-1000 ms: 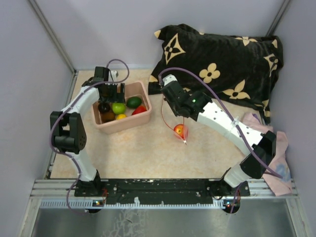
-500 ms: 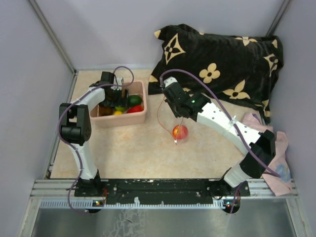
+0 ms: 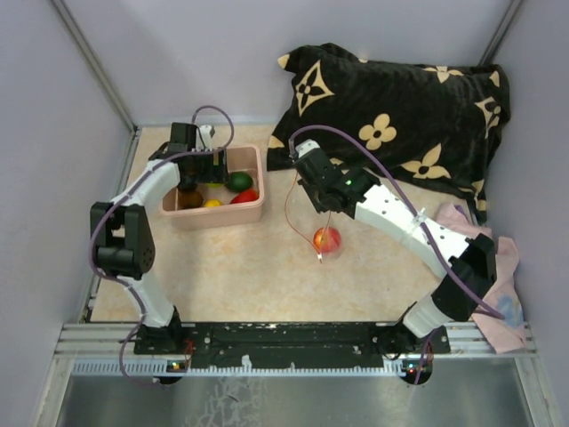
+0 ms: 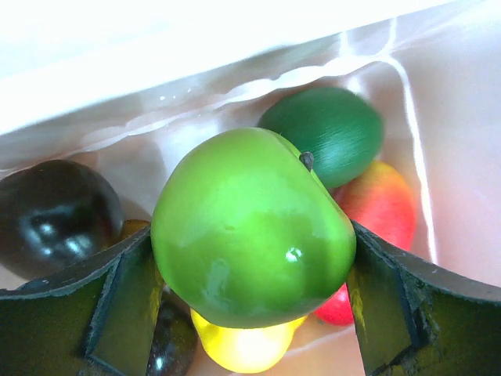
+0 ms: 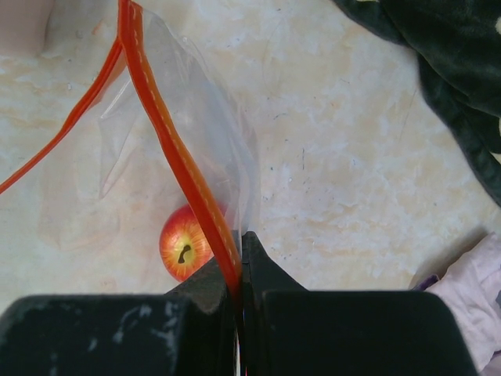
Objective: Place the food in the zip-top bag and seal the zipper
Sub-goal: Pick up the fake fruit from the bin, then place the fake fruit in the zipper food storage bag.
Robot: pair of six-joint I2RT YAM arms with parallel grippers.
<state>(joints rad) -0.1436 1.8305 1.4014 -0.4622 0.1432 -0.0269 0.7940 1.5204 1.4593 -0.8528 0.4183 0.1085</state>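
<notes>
My left gripper is over the pink bin and is shut on the light green apple, one finger on each side. Below it in the bin lie a dark green fruit, a red one, a yellow one and a dark brown one. My right gripper is shut on the red-orange zipper and holds the clear zip-top bag above the table. The bag's mouth gapes open. A red apple lies in the bottom of the bag.
A dark pillow with cream flowers fills the back right. A pink cloth lies at the right edge by the right arm's elbow. Grey walls close in the left, back and right sides.
My left gripper has shut on the light green apple. The bin has shifted a little to the left. The hanging bag has barely moved.
</notes>
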